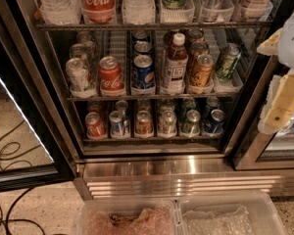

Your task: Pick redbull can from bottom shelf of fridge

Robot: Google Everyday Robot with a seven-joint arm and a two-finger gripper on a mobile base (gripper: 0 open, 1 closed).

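The fridge [63, 111] stands open in front of me, its ribbed steel base panel [186, 180] below. The bottom shelf [152, 139] holds six lanes of cans: red, blue-silver, orange, pale, green, blue. The redbull can [116, 123] is the slim blue and silver can at the front of the second lane from the left, upright, with another like it behind. My gripper [283, 102] hangs at the right edge of the view, outside the fridge and level with the middle rack. It is far to the right of the redbull can and holds nothing I can see.
The middle rack [152, 96] carries soda cans and a brown bottle [176, 62]. The glass door [19, 131] is swung open at the left. Two clear plastic bins [130, 219] [230, 219] sit on the floor before the base panel. Black cables [10, 146] lie at the left.
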